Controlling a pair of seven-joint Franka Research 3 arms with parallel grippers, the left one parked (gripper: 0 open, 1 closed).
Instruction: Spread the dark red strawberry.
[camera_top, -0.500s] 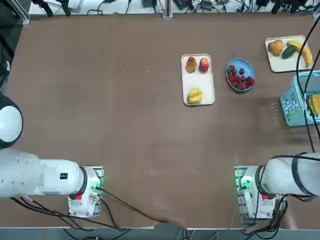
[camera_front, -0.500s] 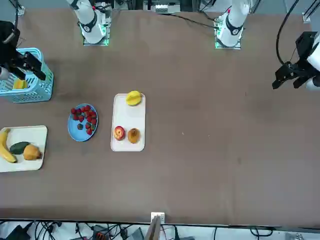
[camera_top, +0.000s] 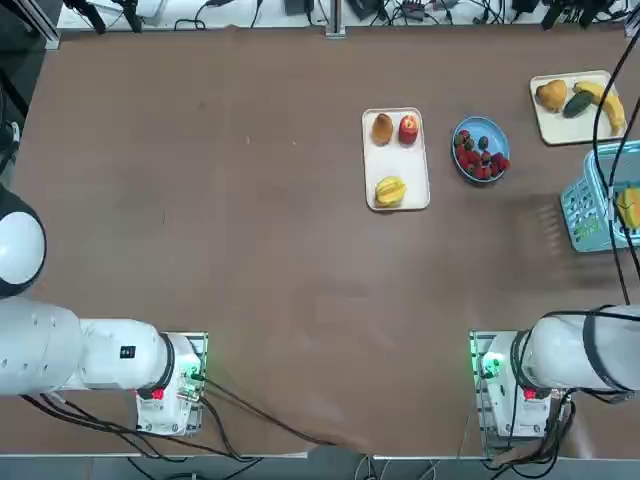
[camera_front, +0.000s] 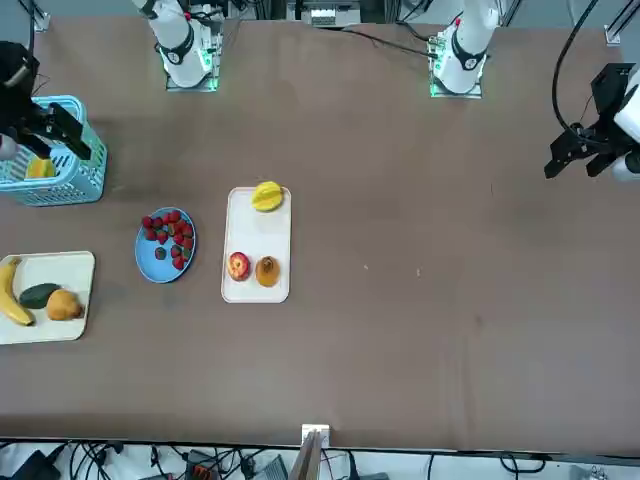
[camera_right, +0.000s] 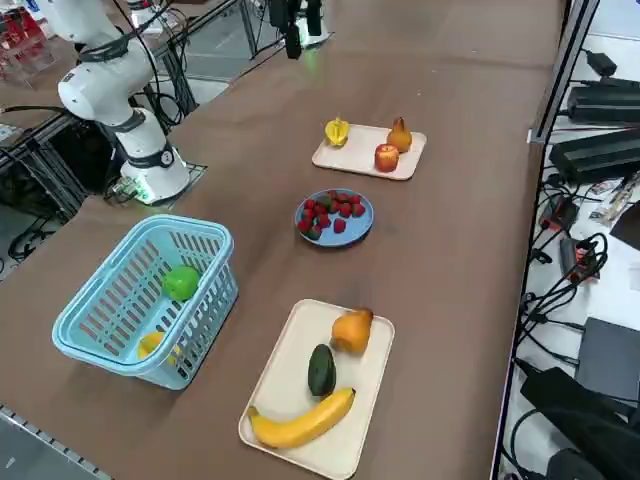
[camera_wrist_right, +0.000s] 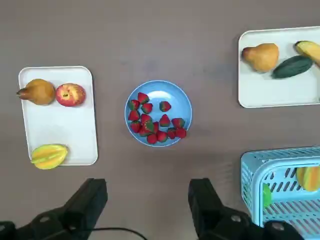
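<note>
Blue plate (camera_wrist_right: 159, 113) holds the strawberries (camera_wrist_right: 153, 122) between the two trays; darkest one can't be singled out. Right gripper (camera_wrist_right: 148, 200) hangs high w/ fingers wide, nothing held — approach not begun; descent onto the plate is needed next.

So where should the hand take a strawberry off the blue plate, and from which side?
From straight above, hand open: the strawberries lie flat and packed on the shallow plate, so pinch one at the heap's edge across its narrow sides, where a finger finds bare plate.
</note>
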